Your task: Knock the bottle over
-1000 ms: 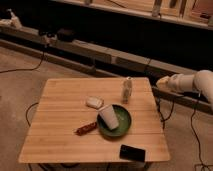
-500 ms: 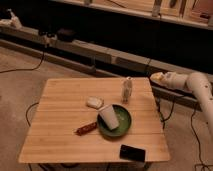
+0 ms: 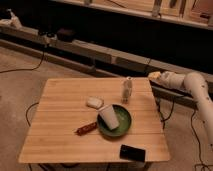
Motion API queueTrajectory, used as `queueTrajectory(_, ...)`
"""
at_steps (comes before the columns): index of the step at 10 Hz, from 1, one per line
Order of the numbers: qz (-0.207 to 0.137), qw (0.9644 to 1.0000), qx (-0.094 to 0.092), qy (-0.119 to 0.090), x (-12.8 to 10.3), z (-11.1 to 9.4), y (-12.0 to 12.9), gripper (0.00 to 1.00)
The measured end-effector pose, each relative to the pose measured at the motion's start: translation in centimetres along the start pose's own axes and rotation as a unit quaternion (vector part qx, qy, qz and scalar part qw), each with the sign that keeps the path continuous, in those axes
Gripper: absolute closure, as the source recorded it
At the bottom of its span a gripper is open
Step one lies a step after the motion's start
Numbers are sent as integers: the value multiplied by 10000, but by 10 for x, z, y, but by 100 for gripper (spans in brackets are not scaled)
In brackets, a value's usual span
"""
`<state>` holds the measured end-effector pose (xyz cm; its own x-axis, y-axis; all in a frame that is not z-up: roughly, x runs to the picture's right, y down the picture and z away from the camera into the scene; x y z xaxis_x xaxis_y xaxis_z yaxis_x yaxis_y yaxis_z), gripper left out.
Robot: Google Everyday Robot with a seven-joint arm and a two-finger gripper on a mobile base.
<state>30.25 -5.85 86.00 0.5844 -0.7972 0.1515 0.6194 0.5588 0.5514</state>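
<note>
The bottle (image 3: 127, 90) is found upright, cap upward, on the wooden table (image 3: 60, 105); the gripper (image 3: 154, 75) is held apart at upper right, and it is nearly closed.

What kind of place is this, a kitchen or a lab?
Probably a lab or test room: loose cables on the floor, a long ledge along the wall, a lone wooden table. The gripper hangs beyond the table's far corner, near the bottle.
</note>
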Motion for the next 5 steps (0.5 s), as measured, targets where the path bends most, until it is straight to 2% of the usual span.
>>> queueTrajectory(1, -12, 10000, 21, -42, -2, 2, -2, 91)
queueTrajectory(5, -147, 9977, 452, -478, -31, 26, -29, 91)
